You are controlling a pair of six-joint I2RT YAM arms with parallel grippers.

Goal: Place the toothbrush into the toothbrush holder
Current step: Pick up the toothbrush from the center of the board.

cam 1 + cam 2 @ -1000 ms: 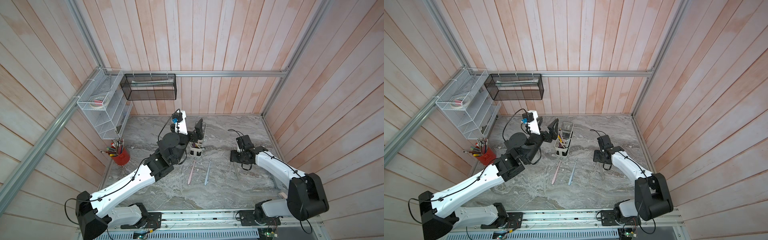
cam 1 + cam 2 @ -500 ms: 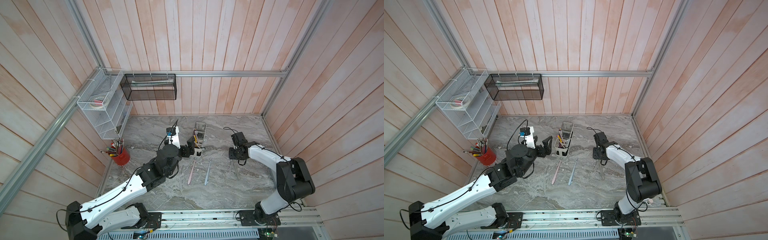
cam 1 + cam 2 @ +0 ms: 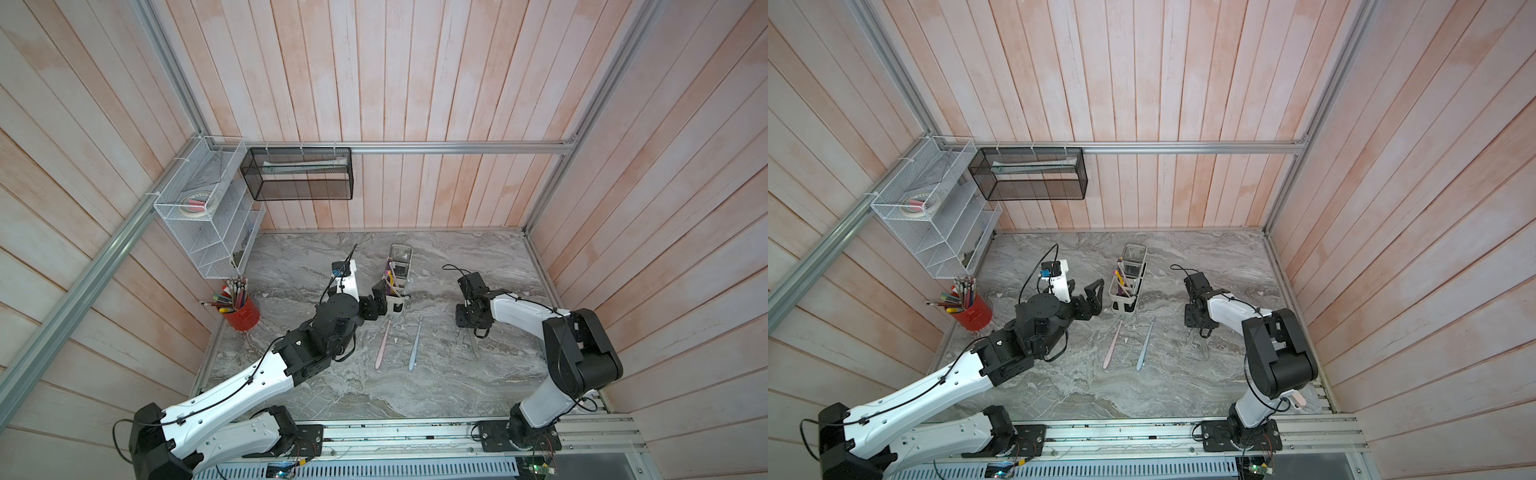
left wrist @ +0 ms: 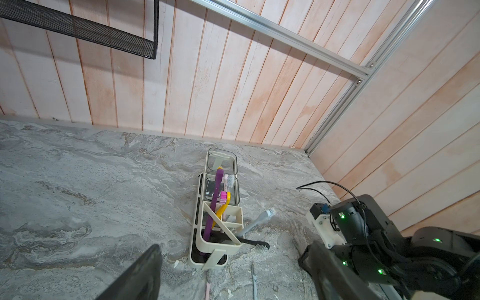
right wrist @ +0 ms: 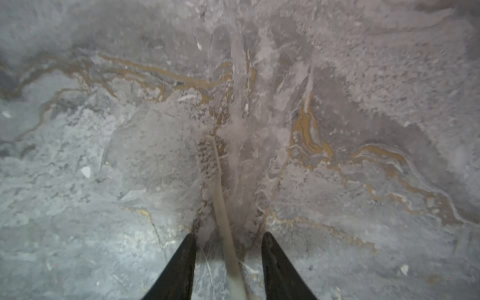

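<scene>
Right wrist view: jaws half open, straddling the toothbrush (image 5: pixel 220 197) without touching.

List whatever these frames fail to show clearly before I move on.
- Right wrist view: beige toothbrush is blurred. Its handle end is cut off by the frame edge between the right gripper fingers.
- In a top view: the beige toothbrush is too small and blends into the marble tabletop.
- Left wrist view: toothbrush holder compartment floors are hidden by its walls.
</scene>
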